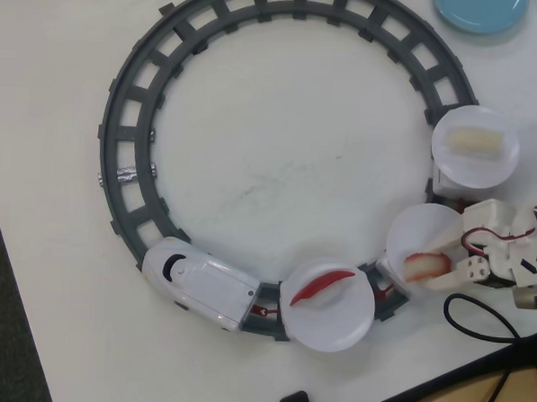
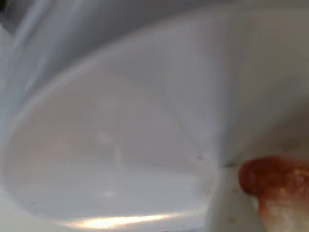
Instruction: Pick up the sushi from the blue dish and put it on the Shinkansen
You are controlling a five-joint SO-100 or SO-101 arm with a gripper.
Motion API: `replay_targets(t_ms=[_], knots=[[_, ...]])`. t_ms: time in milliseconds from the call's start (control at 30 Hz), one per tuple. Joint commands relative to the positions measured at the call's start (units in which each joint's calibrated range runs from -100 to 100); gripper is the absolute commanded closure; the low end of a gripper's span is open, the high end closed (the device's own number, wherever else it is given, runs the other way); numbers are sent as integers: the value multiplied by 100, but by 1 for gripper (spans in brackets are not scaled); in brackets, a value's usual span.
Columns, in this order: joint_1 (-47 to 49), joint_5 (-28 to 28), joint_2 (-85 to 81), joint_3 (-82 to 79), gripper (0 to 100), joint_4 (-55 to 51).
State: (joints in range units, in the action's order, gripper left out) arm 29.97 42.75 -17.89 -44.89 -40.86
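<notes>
Plate: your wrist view is filled by a blurred white plate [image 2: 106, 159] — just beyond the finger.
Sushi: reddish piece [image 2: 270, 181] pressed against the pale finger [image 2: 231, 208], lower right.

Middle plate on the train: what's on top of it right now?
The sushi sits over the middle plate, between the gripper jaws. Whether it touches the plate is hidden. The wrist view is too blurred.

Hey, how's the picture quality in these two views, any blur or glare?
Overhead view: evenly lit and fairly sharp, soft shadows only; the gripper at the sushi reads clearly. Wrist view: heavily out of focus, the white plate a pale smear with a bright glare streak along its lower edge, the sushi a red blur.
</notes>
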Motion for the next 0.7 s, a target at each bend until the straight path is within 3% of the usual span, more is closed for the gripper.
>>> replay_targets(t_ms=[0, 400, 567, 667], knots=[[-48, -17, 40, 63, 96, -489], [-321, -17, -561, 46, 75, -668], [-321, -43, -837, 54, 72, -643], [-321, -357, -1446, 261, 72, -608]])
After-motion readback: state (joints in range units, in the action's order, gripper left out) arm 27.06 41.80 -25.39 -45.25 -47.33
